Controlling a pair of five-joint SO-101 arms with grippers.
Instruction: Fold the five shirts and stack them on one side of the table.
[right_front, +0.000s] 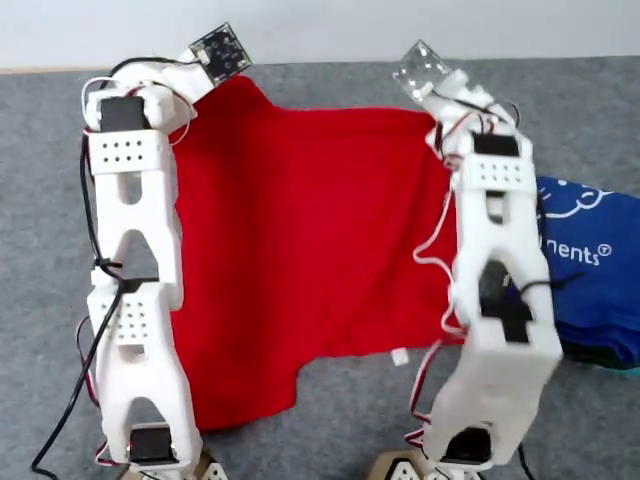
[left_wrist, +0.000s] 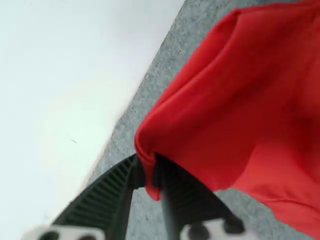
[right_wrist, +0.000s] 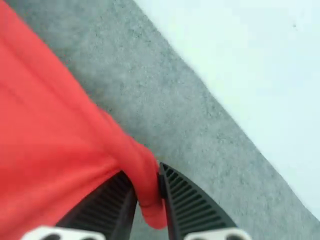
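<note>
Left tool (left_wrist: 148, 169) clenched on red shirt (right_front: 310, 250) corner; right tool (right_wrist: 145, 181) grasping opposite corner; blue shirt (right_front: 590, 260) beside, on table (right_front: 350, 85).

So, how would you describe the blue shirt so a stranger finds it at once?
On the grey table, look past the big red shirt spread in the middle. The blue shirt lies beside it, partly behind an arm; it alone is blue with white print.
</note>
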